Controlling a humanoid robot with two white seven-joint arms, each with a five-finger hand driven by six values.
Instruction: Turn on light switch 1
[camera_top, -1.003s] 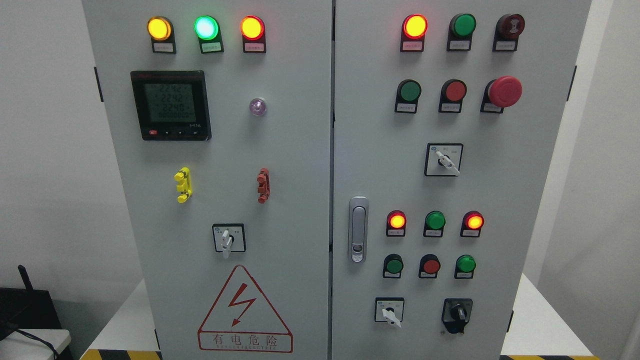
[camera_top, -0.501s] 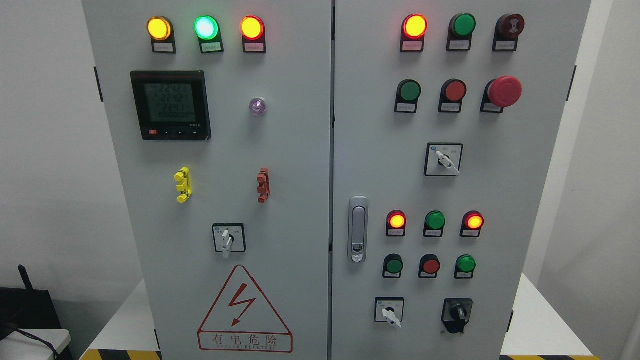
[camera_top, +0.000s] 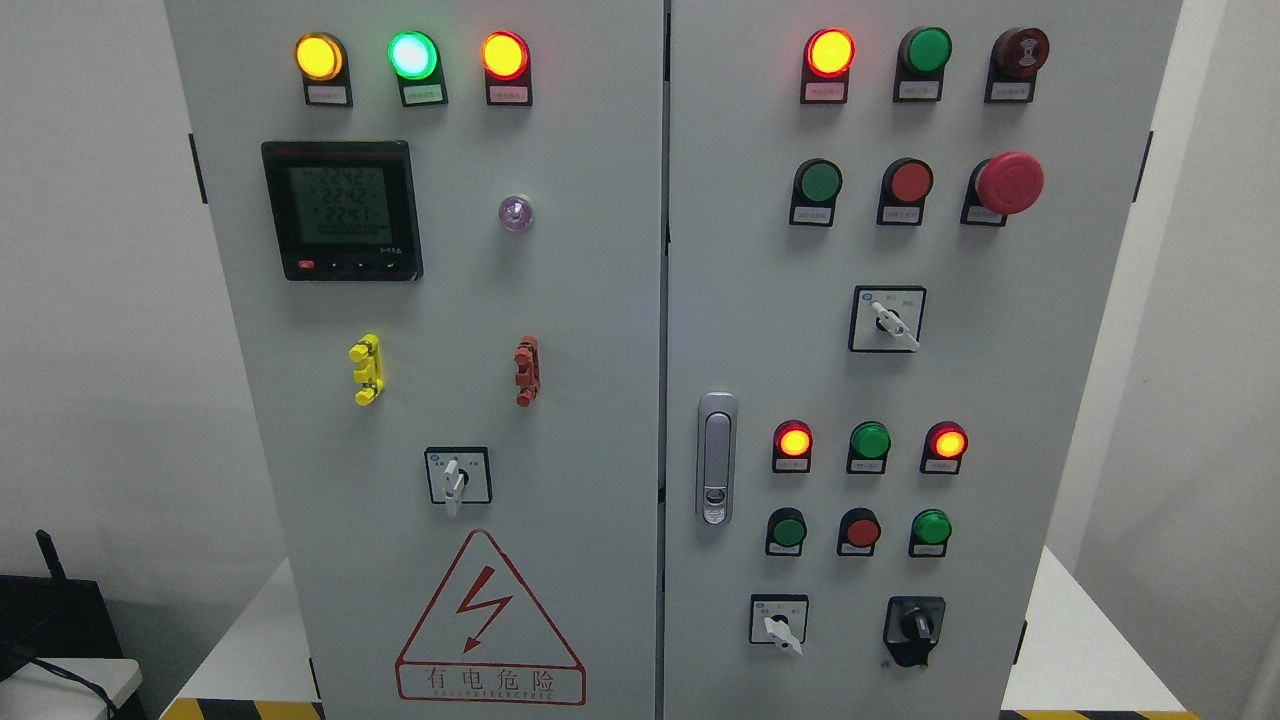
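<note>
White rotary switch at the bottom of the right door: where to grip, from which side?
Pinch the white lever of the white rotary switch across its flat sides, coming straight in at the door face. The lever stands proud of its plate and points down-right, so line the fingers up with that slant. No hand is in view.

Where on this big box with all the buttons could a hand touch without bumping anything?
Bare metal lies right of the red clip, below the purple light, and around the door handle. It is crowded near the red mushroom button and the small lights at lower right. No hand shows.
</note>
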